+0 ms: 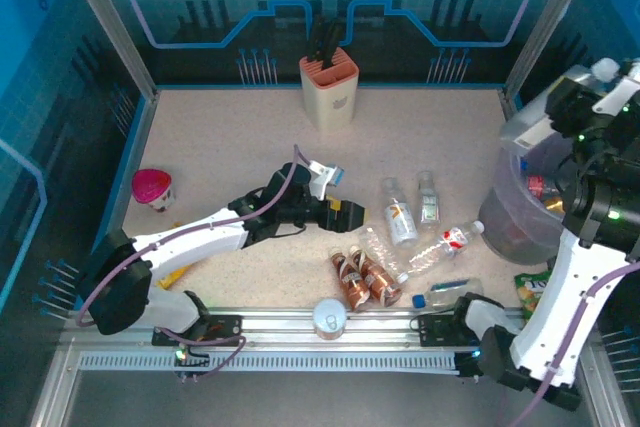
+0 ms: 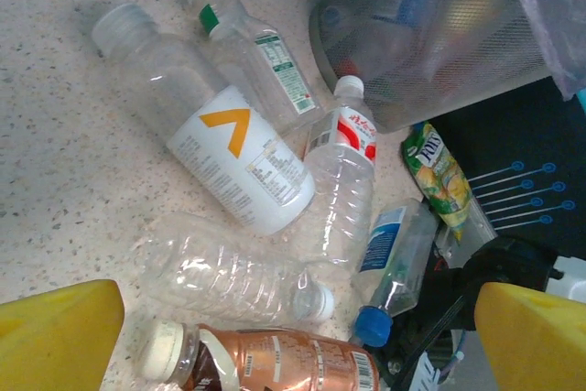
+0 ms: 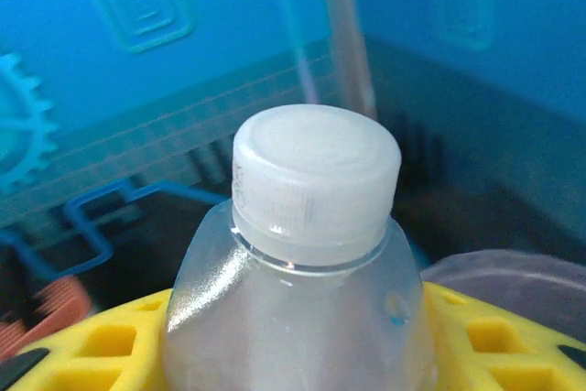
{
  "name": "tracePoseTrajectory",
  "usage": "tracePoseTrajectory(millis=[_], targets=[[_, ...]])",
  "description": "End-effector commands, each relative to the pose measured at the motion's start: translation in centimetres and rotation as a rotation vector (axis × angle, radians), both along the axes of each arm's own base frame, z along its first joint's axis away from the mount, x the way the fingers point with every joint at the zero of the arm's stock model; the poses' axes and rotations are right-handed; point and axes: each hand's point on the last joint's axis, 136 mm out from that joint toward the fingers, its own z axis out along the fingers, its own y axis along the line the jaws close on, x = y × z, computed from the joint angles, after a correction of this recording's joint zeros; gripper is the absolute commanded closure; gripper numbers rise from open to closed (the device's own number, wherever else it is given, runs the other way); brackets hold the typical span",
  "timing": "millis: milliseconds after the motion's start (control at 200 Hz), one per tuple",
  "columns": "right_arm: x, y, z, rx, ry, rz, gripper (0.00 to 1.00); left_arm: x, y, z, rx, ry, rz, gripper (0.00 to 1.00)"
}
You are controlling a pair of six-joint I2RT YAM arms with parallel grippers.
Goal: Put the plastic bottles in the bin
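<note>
Centre frame, left claw (image 1: pixel 345 214) gapes open near scattered bottles (image 1: pixel 400 223). At right, right claw (image 3: pixel 293 350) clamps a white-capped bottle (image 3: pixel 316 190) over the bin (image 1: pixel 503 209).

The round bin (image 1: pixel 508 209), lined with a translucent bag, stands at the right edge of the worktop (image 1: pixel 230 147) with a few bottles inside. To its left, bottles lie on their sides in a loose cluster: a white-labelled one (image 2: pixel 215 139), a slim green-marked one (image 2: pixel 256 48), a red-labelled one (image 2: pixel 341 180), a bare clear one (image 2: pixel 229 272), a blue-capped one (image 2: pixel 394 263) and brown ones (image 1: pixel 357 279). A white-capped clear bottle (image 3: pixel 316 190) stands upright in the right hand (image 3: pixel 293 354).
</note>
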Motion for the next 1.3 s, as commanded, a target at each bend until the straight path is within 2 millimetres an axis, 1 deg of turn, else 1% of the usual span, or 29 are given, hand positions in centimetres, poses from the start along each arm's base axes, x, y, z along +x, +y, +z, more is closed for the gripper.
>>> tracePoseTrajectory(millis=[0, 80, 130, 270, 385, 485, 660, 830, 926, 1036, 1141, 1196, 1296], targets=[[-1.4, -3.9, -2.5, -0.008, 0.124, -0.154, 0.79, 0.1, 0.9, -0.7, 0.05, 0.056, 0.063, 0.01], [-2.2, -6.1, -3.5, 0.016, 0.135, -0.234, 0.81, -0.1, 1.4, -1.2, 0.079, 0.115, 0.091, 0.01], [-2.3, -7.3, -4.3, 0.045, 0.134, -0.261, 0.82, -0.3, 1.6, -1.5, 0.09, 0.144, 0.097, 0.01], [-1.8, -9.5, -7.5, 0.12, 0.152, -0.29, 0.82, -0.8, 2.1, -2.3, 0.109, 0.162, 0.101, 0.01], [-0.8, -10.5, -10.6, 0.175, 0.186, -0.286, 0.82, -0.9, 2.3, -3.1, 0.118, 0.174, 0.106, 0.01], [0.2, -11.2, -13.9, 0.242, 0.226, -0.283, 0.82, -0.9, 2.3, -3.4, 0.118, 0.185, 0.108, 0.01], [1.0, -11.4, -18.7, 0.377, 0.266, -0.289, 0.82, -1.0, 2.4, -4.0, 0.135, 0.199, 0.11, 0.01], [2.1, -11.6, -22.9, 0.494, 0.311, -0.283, 0.8, -1.4, 2.9, -5.4, 0.197, 0.277, 0.135, 0.01], [2.6, -11.7, -24.9, 0.526, 0.334, -0.274, 0.75, -1.6, 3.1, -5.9, 0.212, 0.31, 0.142, 0.01], [2.6, -11.8, -26.3, 0.535, 0.364, -0.273, 0.71, -1.9, 3.3, -6.2, 0.215, 0.315, 0.14, 0.01], [2.5, -11.7, -27.3, 0.544, 0.386, -0.274, 0.63, -1.9, 3.5, -6.5, 0.231, 0.315, 0.141, 0.01], [2.4, -11.6, -27.3, 0.54, 0.374, -0.272, 0.57, -1.8, 3.5, -6.5, 0.234, 0.312, 0.144, 0.01], [2.2, -11.4, -26.8, 0.525, 0.377, -0.267, 0.38, -1.6, 3.4, -6.3, 0.223, 0.307, 0.154, 0.01]])
